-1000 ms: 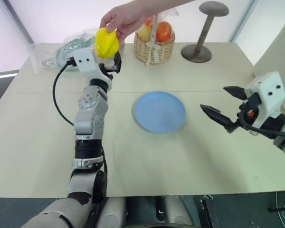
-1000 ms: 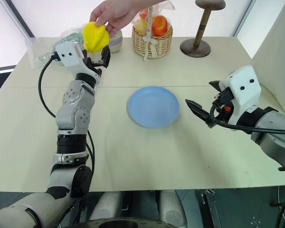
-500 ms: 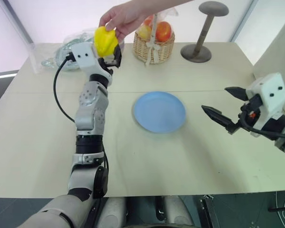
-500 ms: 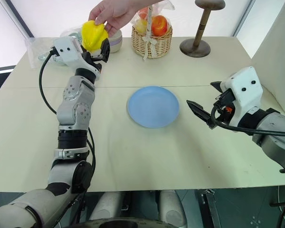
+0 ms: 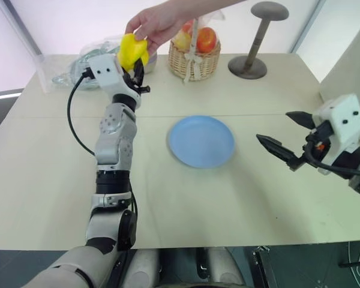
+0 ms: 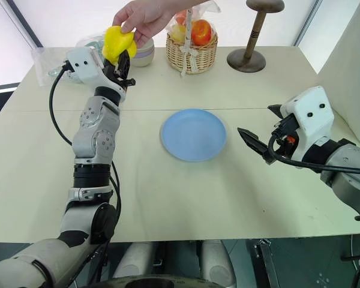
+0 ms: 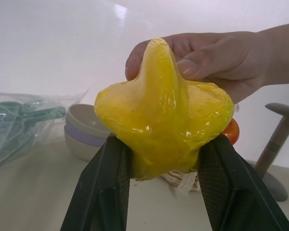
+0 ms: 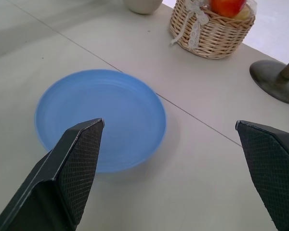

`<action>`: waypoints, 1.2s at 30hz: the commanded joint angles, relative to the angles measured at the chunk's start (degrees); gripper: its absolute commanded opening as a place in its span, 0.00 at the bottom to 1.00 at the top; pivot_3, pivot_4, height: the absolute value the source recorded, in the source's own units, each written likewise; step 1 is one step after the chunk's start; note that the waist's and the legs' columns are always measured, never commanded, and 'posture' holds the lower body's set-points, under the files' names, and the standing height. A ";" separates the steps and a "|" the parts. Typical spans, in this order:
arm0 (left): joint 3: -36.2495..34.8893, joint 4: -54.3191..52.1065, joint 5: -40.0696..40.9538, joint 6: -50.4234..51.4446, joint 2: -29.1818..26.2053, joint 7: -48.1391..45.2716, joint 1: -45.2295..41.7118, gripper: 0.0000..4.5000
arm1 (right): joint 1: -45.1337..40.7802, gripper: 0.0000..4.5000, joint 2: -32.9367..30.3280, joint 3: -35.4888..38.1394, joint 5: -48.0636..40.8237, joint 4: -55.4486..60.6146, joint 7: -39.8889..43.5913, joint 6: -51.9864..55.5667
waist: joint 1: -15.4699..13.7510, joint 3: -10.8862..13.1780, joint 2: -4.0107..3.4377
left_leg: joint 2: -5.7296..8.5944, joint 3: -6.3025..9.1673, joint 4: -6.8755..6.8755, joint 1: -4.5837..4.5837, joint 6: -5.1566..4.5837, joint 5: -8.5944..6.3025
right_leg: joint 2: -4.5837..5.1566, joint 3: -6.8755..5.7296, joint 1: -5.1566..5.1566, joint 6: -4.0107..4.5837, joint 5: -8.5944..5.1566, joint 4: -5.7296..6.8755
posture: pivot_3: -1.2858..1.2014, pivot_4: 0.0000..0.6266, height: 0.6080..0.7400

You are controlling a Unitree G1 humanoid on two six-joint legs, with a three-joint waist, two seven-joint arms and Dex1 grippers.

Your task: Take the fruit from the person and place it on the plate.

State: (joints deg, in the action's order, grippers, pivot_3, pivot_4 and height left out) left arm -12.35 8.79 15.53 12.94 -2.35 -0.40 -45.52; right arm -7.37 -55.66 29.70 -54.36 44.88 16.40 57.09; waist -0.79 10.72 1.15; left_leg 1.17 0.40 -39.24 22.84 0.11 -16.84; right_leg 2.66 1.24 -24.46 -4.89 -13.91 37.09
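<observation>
The fruit is in the air above the far left part of the surface, well away from the plate and off to the plate's far-left side. The person's hand grips it from above, fingers wrapped over its upper ridges. The left tool is clamped on the fruit, one black finger pressed against each side of its lower half. The plate lies flat near the middle of the surface. Beyond the plate, at the far edge, stands a wicker basket with wrapped round fruits, and to the basket's right a dark stand. Left of the basket, behind the fruit, sit a small bowl and a clear bag. The right tool hangs just to the right of the plate, fingers spread apart, gripping nothing.
</observation>
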 commanded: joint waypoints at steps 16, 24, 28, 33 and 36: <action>6.83 -1.25 10.58 8.17 -21.38 -41.57 -3.31 0.31 | -0.73 1.00 -0.14 0.64 -0.91 1.37 -0.94 -0.79 | 0.12 0.00 -0.01 | 0.00 -0.02 0.00 -0.02 0.01 0.01 | -0.05 -0.02 0.00 0.02 -0.01 0.01 | 0.52 0.24 1.00; 15.41 27.86 6.39 5.50 -27.94 -75.12 -20.70 0.31 | -2.51 1.00 0.39 -3.28 -0.33 1.32 -0.36 -1.94 | 0.19 0.00 -0.01 | 0.02 -0.06 0.01 0.00 -0.03 -0.01 | -0.05 -0.05 0.02 0.02 -0.02 -0.11 | 0.52 0.24 1.00; 19.22 34.15 3.23 2.72 -26.51 -84.43 -22.82 0.31 | -5.08 1.00 1.35 -7.47 0.16 1.19 -0.41 -2.36 | 0.53 0.01 -0.01 | 0.00 -0.06 0.05 0.03 -0.08 -0.04 | -0.05 -0.05 -0.02 0.01 -0.03 -0.12 | 0.52 0.24 1.00; 21.67 38.97 -0.49 -0.75 -24.36 -89.36 -22.94 0.31 | -7.59 1.00 2.06 -11.91 0.78 0.26 0.30 -2.09 | 0.49 0.01 0.00 | -0.02 -0.04 0.04 0.16 -0.08 -0.04 | -0.03 -0.04 -0.14 0.01 -0.02 -0.10 | 0.52 0.24 1.00; 21.89 41.22 -2.07 -2.75 -23.46 -90.48 -23.30 0.31 | -7.94 1.00 1.60 -13.48 1.38 0.03 1.18 -1.67 | 0.38 0.01 0.00 | -0.02 -0.02 0.03 0.19 -0.08 -0.04 | -0.02 -0.04 -0.15 0.01 -0.02 -0.11 | 0.52 0.24 1.00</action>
State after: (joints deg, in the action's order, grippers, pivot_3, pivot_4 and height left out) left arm 10.04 49.93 14.07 11.89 -25.77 -89.94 -66.50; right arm -14.42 -53.60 15.93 -53.55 44.62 17.07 55.92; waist -0.41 10.73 1.14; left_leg 1.15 0.38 -39.22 23.07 0.03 -16.88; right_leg 2.65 1.19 -24.64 -4.88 -13.93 36.98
